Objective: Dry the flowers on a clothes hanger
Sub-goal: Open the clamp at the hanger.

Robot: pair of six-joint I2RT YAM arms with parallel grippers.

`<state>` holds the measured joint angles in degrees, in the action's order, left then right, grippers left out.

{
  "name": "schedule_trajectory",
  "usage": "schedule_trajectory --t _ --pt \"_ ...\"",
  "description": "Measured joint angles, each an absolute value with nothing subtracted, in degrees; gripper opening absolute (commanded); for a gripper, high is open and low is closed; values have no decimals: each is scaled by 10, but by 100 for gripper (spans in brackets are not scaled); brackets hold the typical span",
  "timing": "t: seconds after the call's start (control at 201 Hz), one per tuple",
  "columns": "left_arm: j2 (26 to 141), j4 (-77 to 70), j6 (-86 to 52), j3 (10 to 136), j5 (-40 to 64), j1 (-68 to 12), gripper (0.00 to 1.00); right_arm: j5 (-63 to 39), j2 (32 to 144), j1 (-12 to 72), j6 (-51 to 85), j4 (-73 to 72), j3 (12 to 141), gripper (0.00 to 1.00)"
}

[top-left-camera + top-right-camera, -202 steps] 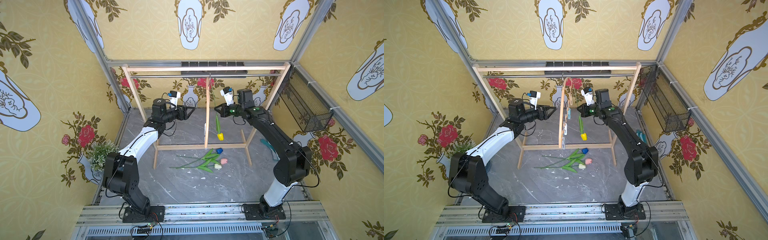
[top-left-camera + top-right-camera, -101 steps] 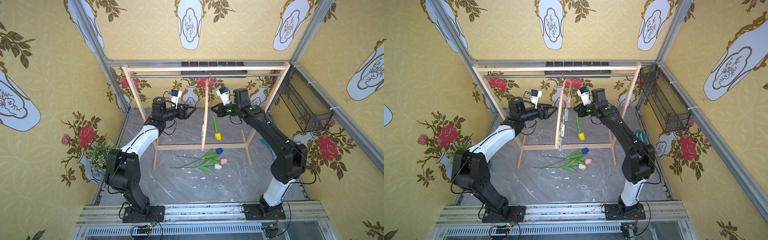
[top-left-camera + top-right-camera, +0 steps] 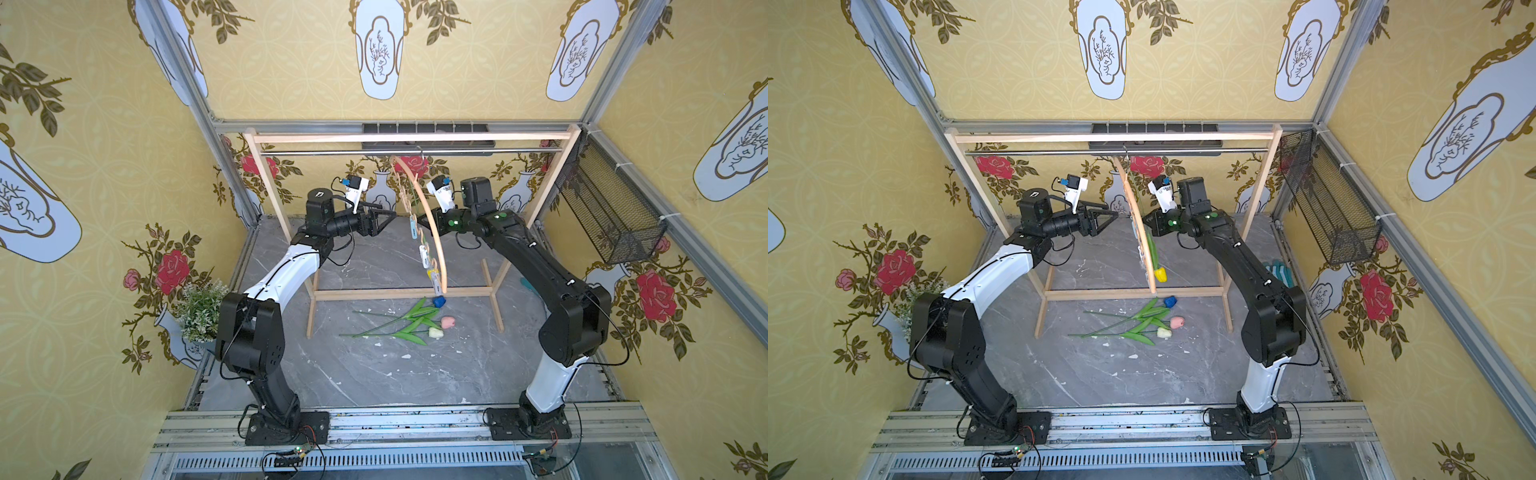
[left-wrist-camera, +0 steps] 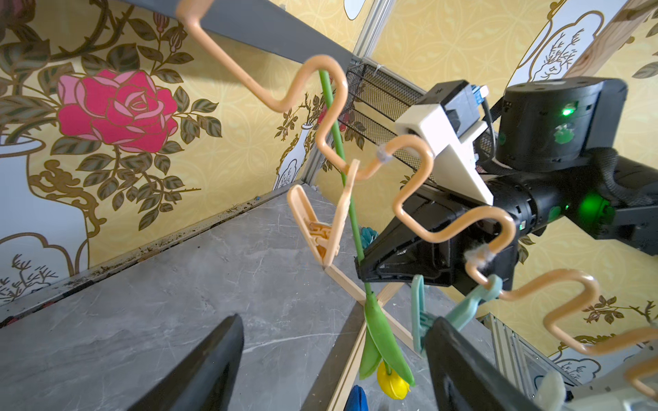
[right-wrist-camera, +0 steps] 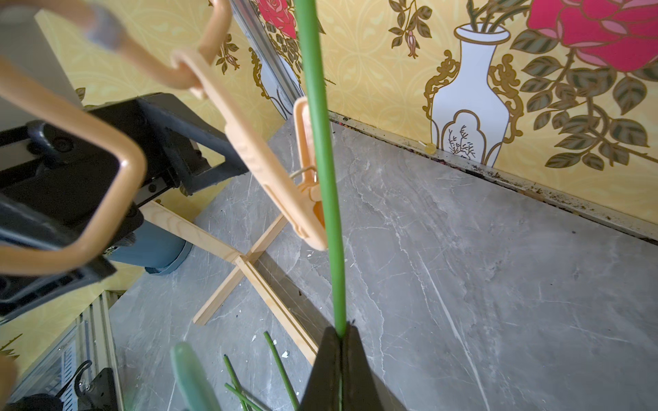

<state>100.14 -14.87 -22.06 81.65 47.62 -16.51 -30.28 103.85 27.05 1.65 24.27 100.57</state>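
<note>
The clothes hanger (image 3: 429,226) (image 3: 1140,235) hangs by its hook from the rack's rail, nearly edge-on in both top views. Its wavy bar (image 4: 416,185) carries a peach clothespin (image 4: 320,227) (image 5: 281,178) and a teal clothespin (image 4: 419,320). My right gripper (image 5: 341,334) (image 3: 1144,220) is shut on the yellow tulip's stem (image 5: 322,160) (image 4: 341,149), which runs close beside the peach pin; the yellow head (image 3: 1160,274) (image 4: 391,384) hangs down. My left gripper (image 4: 334,318) (image 3: 388,216) stands open and empty on the hanger's other side. The blue (image 3: 439,301), pink (image 3: 447,322) and white (image 3: 435,332) tulips lie on the floor.
The wooden rack with its metal rail (image 3: 407,152) spans the back; its base bar (image 3: 399,293) crosses the floor just behind the lying tulips. A potted plant (image 3: 199,307) stands at the left wall, a wire basket (image 3: 606,216) hangs on the right wall.
The right gripper has carried the yellow tulip slightly leftward beside the hanger. The hanger has turned, its lower end swinging right. The left gripper's jaws have spread wider.
</note>
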Motion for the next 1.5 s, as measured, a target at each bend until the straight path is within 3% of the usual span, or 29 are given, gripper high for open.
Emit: schedule_trajectory --t 0.169,0.344,0.483,0.667,0.906,1.145,1.499 --pt "1006 -142 -208 826 476 -165 90 -307 1046 281 15 247 1015 0" --pt "1007 -128 -199 841 458 -165 82 -309 1046 290 12 251 1017 0" --pt "1009 -117 -197 854 436 -165 71 -312 1046 297 7 251 1016 0" --pt "1011 -110 -193 862 422 -165 46 -318 1046 301 3 251 1014 0" --pt "1004 -115 -196 853 418 -165 32 -323 1038 302 2 251 1001 0" --pt "1004 -120 -202 853 420 -165 26 -327 1032 296 17 241 983 0" --pt "1004 -160 -246 829 442 -171 24 -468 1032 250 206 71 855 0"
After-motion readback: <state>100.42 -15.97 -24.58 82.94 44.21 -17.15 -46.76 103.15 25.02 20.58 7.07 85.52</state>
